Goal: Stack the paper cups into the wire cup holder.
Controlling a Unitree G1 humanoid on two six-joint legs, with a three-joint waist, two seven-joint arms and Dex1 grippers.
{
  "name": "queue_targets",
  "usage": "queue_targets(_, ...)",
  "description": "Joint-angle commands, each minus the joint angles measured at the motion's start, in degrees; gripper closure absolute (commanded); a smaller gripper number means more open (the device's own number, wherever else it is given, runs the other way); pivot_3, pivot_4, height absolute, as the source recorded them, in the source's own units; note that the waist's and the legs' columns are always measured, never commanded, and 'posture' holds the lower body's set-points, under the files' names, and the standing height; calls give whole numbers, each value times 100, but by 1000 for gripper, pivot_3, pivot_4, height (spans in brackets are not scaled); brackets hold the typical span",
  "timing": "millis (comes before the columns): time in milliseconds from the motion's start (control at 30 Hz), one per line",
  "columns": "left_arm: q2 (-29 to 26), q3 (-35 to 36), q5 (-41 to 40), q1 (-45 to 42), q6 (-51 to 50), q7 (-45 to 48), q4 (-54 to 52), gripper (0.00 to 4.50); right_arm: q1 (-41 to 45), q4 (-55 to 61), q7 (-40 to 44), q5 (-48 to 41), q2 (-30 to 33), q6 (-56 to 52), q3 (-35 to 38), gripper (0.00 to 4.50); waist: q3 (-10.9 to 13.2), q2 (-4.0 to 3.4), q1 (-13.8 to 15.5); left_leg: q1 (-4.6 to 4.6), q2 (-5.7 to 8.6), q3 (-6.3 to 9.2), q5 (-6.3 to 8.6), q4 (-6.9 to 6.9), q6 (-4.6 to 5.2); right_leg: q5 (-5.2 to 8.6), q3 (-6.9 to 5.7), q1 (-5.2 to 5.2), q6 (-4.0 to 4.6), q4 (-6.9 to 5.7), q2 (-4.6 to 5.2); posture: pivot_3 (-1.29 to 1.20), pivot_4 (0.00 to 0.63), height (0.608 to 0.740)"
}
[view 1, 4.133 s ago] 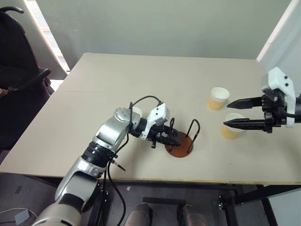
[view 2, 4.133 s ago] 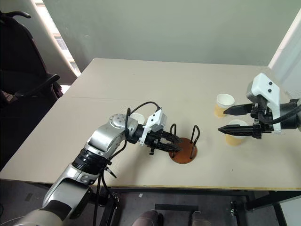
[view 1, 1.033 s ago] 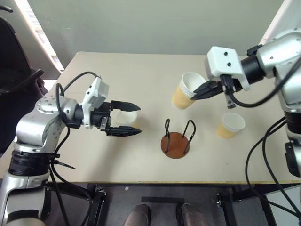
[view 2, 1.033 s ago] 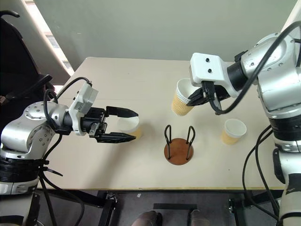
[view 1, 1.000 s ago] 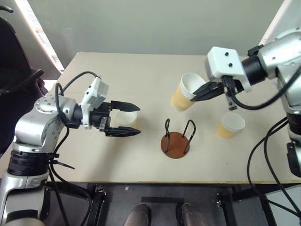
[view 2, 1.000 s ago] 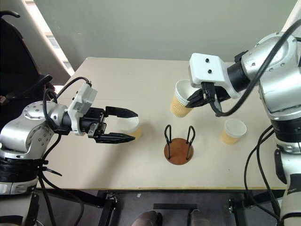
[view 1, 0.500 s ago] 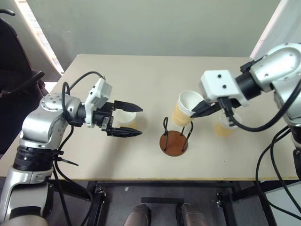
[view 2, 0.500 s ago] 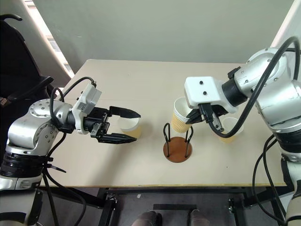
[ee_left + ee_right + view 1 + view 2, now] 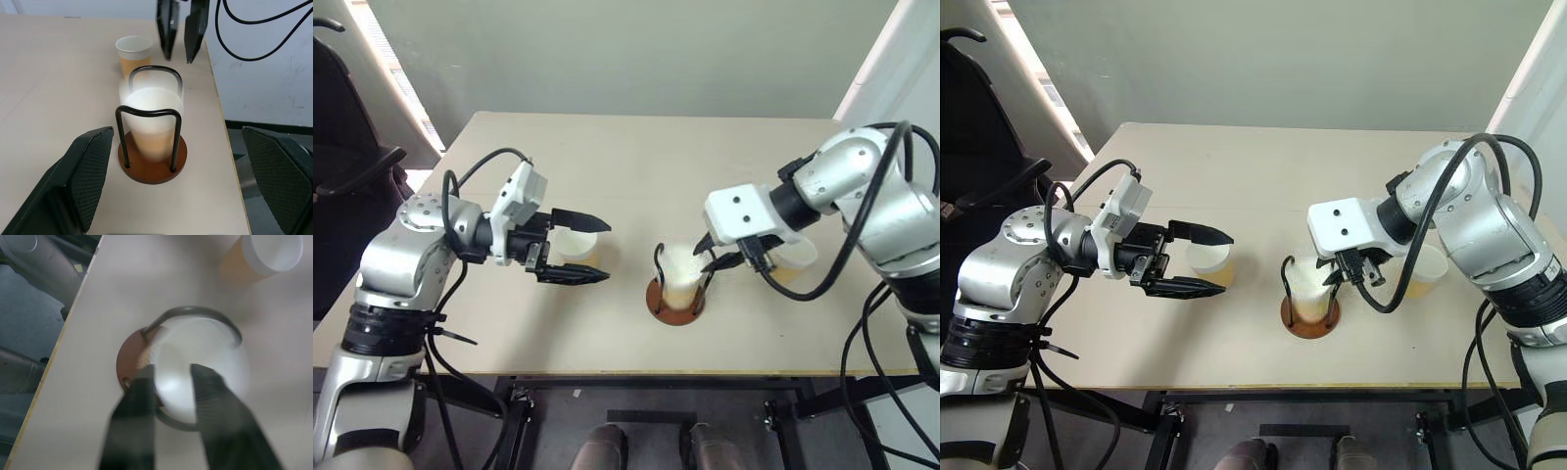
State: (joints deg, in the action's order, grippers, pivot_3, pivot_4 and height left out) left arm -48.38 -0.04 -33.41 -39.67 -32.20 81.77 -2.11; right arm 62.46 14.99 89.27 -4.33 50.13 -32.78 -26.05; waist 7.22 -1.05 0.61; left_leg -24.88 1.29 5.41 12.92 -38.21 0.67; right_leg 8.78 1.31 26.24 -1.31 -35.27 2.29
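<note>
Blurred paper cup inside wire cup holder on table, R gripper parted just above it, L gripper spread wide above 2nd cup, L wrist cam shows 3rd cup behind holder, head cam has it half hidden by R arm.

A pale beige counter is seen across the middle of the head views, with a faint seam running across its left part. Behind it, a plain grey-green wall is spread over the upper frame. A black chair is placed at the far left edge. Dark grey floor is seen below the counter's front edge, along the bottom
</note>
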Motion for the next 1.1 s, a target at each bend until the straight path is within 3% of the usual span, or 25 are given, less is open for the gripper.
queue_targets(33, -17, 121, -35, -118, 44, -83, -145, 0, 54, -14, -119, 97, -16, 106, 100, 1911, 0, 0, 0, 0, 0, 0, 0, 0, 0, 0, 0, 0, 0, 0, 0, 0, 150, 740)
queue_targets(133, 32, 170, 1, -174, 36, -351, -204, 0, 105, -228, -567, 20, -219, -118, 427, 854, 0, 0, -4, 2, 0, 0, 0, 0, 0, 0, 0, 0, 0, -2, 0, 0, 150, 740)
queue_targets(300, -197, 43, 424, -299, 181, -660, -419, 0, 244, -187, -1003, -816, -485, -1582, 1306, 854, 0, 0, 1, -2, 1, 0, -3, -2, 2, -5, 0, 0, -6, 1, 0, 0, 150, 740)
queue_targets(533, -1062, -520, 1601, -345, 766, -533, -733, 0, 266, 100, -1362, -2389, -684, -3223, 2506, 854, 0, 1, -3, -5, 2, -2, -32, 9, -50, -3, 2, -1, -4, 23, -2, 0, 150, 740)
queue_targets(700, -1428, -945, 2426, -219, 962, -652, -795, 0, 192, 220, -1580, -3209, -849, -3391, 2947, 854, 0, 1, -5, -6, 3, -1, -23, 15, -46, 0, 3, 5, 0, 24, -2, 0, 150, 740)
queue_targets(800, -1381, -1112, 2738, -204, 1028, -746, -743, 0, 142, 244, -1743, -3434, -801, -3439, 2918, 854, 0, 1, -2, -5, 2, -1, 5, 16, 1, 1, 2, 6, 2, 20, -2, 0, 150, 740)
queue_targets(1100, -1121, -1477, 3427, -394, 1686, -764, -167, 0, 117, 158, -2021, -3779, -745, -3292, 2767, 854, -1, 1, -3, -5, 3, 1, 4, 13, -1, 1, 3, 10, 3, 10, -2, 0, 150, 740)
